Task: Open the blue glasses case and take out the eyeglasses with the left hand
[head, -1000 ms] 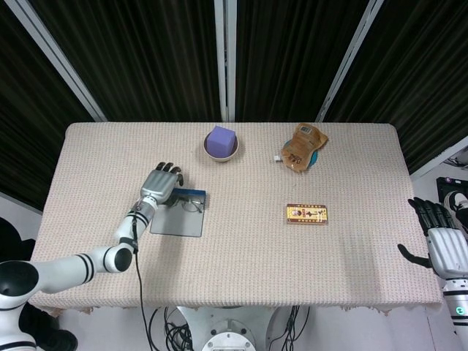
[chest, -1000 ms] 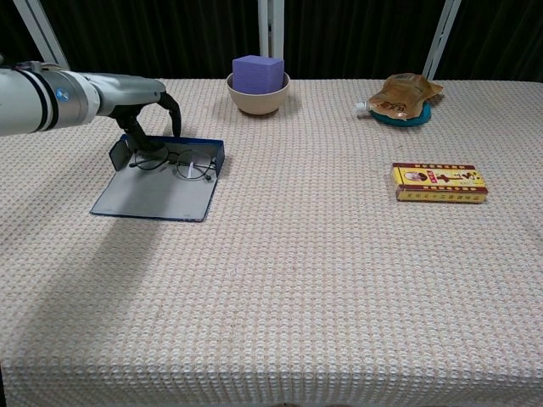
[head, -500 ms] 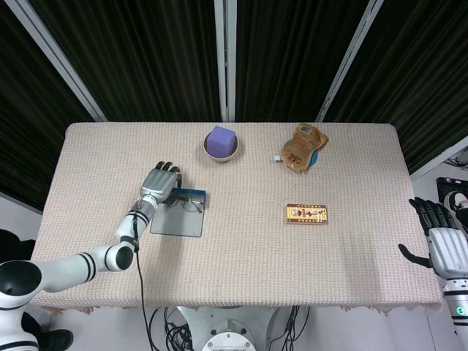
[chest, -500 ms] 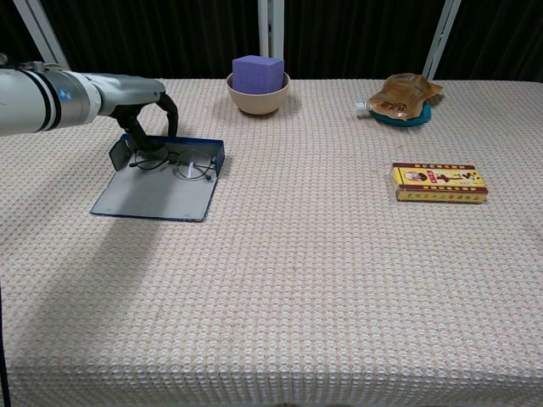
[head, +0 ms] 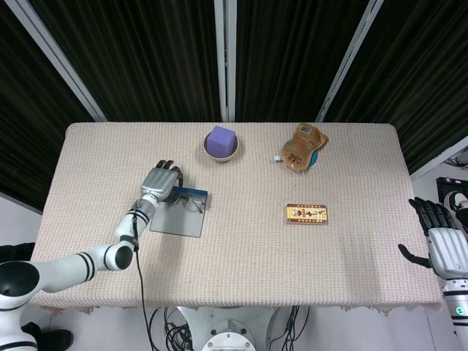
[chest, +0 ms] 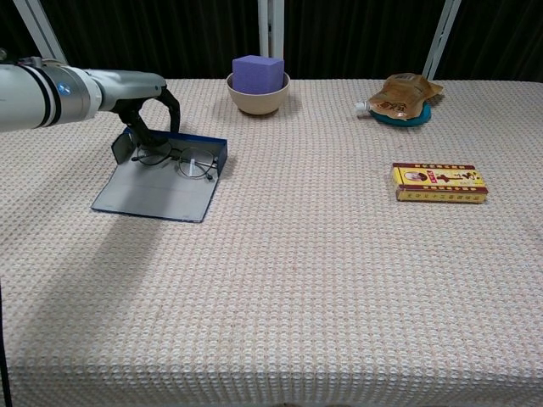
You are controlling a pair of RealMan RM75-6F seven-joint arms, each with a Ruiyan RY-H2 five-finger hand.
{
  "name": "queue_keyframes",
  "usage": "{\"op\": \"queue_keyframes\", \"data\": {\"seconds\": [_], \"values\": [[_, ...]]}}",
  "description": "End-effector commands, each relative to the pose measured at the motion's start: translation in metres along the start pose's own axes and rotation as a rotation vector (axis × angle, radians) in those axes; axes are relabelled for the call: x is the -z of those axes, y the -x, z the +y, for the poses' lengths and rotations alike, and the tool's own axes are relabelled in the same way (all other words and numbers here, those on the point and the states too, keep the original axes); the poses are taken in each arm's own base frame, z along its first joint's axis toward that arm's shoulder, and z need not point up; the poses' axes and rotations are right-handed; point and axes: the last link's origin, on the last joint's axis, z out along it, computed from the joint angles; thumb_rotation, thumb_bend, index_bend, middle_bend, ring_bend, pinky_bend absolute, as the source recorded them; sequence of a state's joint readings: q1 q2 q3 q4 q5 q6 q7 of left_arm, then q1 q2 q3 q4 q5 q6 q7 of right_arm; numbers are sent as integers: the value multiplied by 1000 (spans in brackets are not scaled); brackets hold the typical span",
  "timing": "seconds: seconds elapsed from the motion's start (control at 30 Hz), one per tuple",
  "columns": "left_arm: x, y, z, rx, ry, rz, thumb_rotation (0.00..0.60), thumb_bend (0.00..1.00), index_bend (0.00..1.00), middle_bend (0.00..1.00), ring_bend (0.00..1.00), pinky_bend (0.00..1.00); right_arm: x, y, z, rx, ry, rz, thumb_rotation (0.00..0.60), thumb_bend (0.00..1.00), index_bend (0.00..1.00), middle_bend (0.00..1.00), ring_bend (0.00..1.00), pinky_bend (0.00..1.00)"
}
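The blue glasses case (head: 178, 218) (chest: 157, 188) lies open on the left part of the table, its lid flat toward me. The thin-rimmed eyeglasses (head: 192, 205) (chest: 196, 163) sit in its far tray. My left hand (head: 159, 184) (chest: 149, 103) reaches over the tray's left end, thumb inside the tray and fingers curled down behind the case's back wall; the exact contact is hidden by the fingers. The tray end looks slightly raised. My right hand (head: 440, 240) hangs beyond the table's right edge with fingers apart, holding nothing.
A beige bowl (head: 221, 150) (chest: 258, 91) with a purple cube stands at the back centre. A brown pouch (head: 303, 145) (chest: 405, 91) lies on a teal dish at the back right. A yellow flat box (head: 306, 213) (chest: 439, 182) lies right of centre.
The left hand's fingers have curled tighter over the tray's left end. The case and eyeglasses have shifted slightly up and away with it. The right hand has not moved.
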State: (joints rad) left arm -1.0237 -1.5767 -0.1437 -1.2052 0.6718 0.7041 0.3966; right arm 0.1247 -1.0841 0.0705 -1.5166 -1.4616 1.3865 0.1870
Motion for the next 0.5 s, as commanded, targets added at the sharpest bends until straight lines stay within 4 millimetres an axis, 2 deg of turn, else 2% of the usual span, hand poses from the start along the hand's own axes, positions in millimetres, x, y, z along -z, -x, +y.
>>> {"op": "queue_keyframes", "data": {"seconds": [0.03, 0.23, 0.5], "values": [[1, -1, 0, 31, 11, 30, 600, 485, 564, 229, 0, 0, 0, 0, 0, 0, 1, 1, 600, 176, 24, 67, 0, 0], [4, 0, 2, 143, 58, 148, 600, 485, 606, 255, 17, 0, 1, -1, -1, 0, 1, 3, 600, 176, 24, 68, 0, 0], [5, 19, -2, 358, 142, 383, 600, 483, 606, 256, 18, 0, 3, -1, 0, -3, 10, 6, 600, 176, 24, 67, 0, 0]]}}
